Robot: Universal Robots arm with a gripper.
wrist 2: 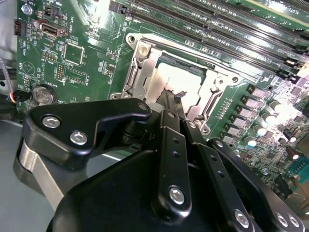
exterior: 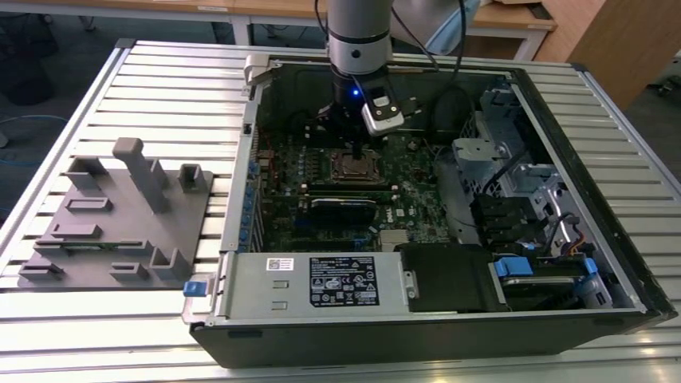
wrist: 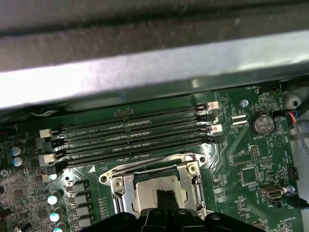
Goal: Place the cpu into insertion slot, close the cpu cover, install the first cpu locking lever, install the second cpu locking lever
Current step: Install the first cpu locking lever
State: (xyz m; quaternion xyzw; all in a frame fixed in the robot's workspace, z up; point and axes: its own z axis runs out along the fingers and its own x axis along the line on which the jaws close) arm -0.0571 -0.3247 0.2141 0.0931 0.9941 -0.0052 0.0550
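The black pincer [wrist 2: 170,104] hangs right over the square dark socket with the shiny metal rim [exterior: 355,166] in the open black computer case [exterior: 596,315]. Its two thin fingertips [wrist: 164,197] are pressed together with no gap, and they hold nothing that I can see. The tips sit just above the small flat pale metal chip [wrist 2: 181,79], which already lies in the socket under the pincer. The thin shiny metal frame with a square window [wrist 2: 145,72] looks folded down around the chip.

What could go wrong? I think the tips could push too hard on the chip and scratch it, or slip sideways off the frame and poke the green board [wrist 2: 87,43].

I count one pincer, one chip, one socket, one frame, and four long black slots [wrist: 133,135] just past the socket.
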